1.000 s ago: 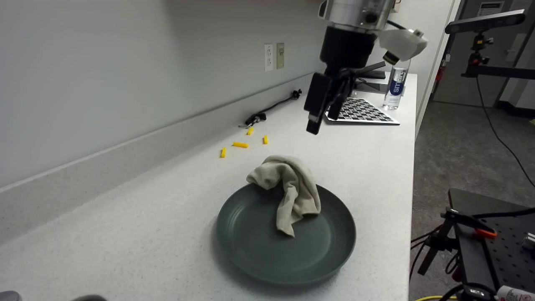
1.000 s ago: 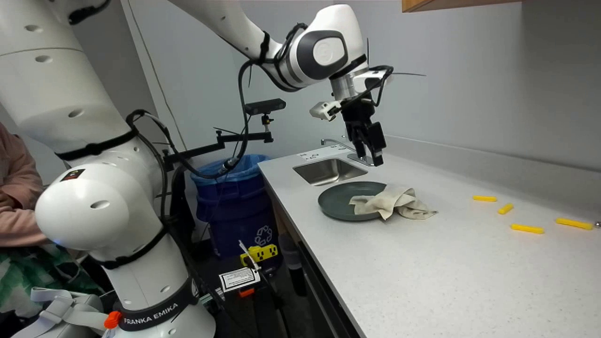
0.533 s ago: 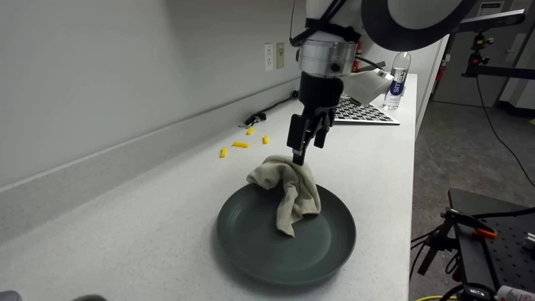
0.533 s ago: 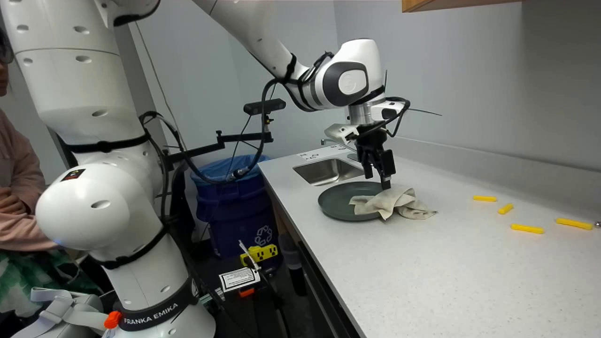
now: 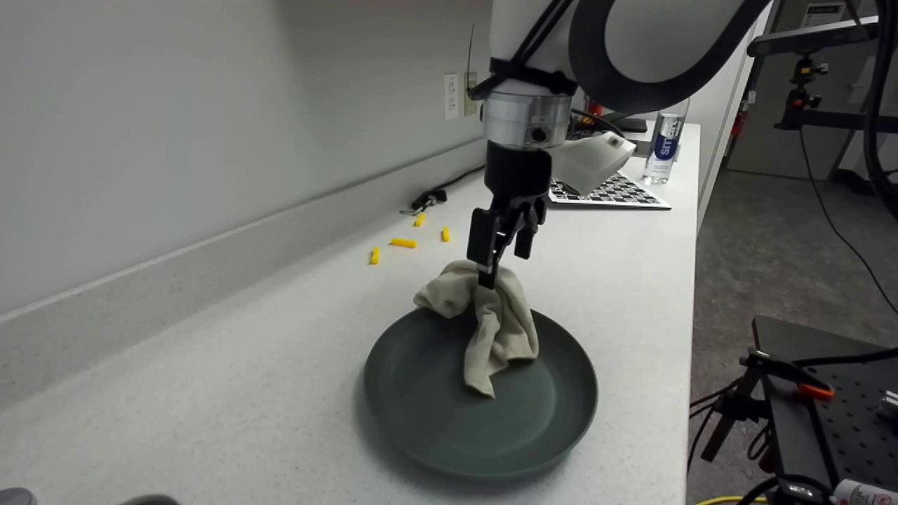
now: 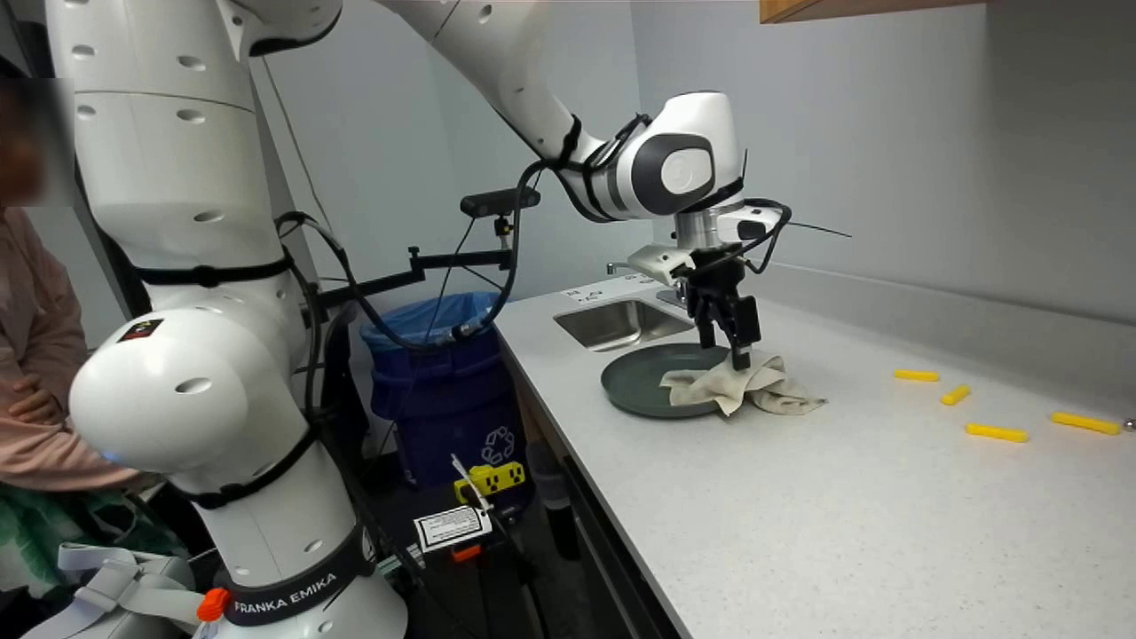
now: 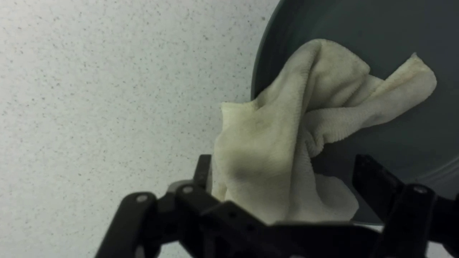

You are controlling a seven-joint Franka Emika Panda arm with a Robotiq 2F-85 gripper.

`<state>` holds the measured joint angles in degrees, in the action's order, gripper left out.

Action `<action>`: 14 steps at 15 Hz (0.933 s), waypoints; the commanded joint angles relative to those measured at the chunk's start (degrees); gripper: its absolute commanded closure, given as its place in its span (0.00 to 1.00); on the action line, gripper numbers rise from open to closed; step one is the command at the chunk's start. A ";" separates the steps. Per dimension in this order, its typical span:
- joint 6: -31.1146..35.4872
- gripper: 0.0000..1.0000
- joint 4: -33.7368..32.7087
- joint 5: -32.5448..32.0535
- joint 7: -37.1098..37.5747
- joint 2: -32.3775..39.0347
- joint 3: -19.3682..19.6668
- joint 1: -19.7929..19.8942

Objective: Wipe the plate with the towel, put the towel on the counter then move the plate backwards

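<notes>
Above the speckled desk [image 5: 245,393], our pincer [image 7: 283,166] gapes over the beige towel [image 7: 265,143], likely soft, light; we'd pinch its central fold [image 7: 291,143].

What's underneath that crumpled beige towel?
The towel lies partly on the dark plate, partly on the white counter. Its folds cover parts of both; anything else beneath can't be seen.
</notes>
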<state>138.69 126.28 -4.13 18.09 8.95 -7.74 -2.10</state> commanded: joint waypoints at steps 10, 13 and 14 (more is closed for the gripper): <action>0.45 0.00 0.81 0.74 -1.94 1.98 3.66 -1.43; 0.66 0.03 0.52 0.88 -2.80 2.64 3.49 -1.66; 0.76 0.11 0.33 1.12 -2.98 2.87 3.48 -1.69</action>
<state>138.68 127.21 -4.05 17.05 11.05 -5.00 -2.74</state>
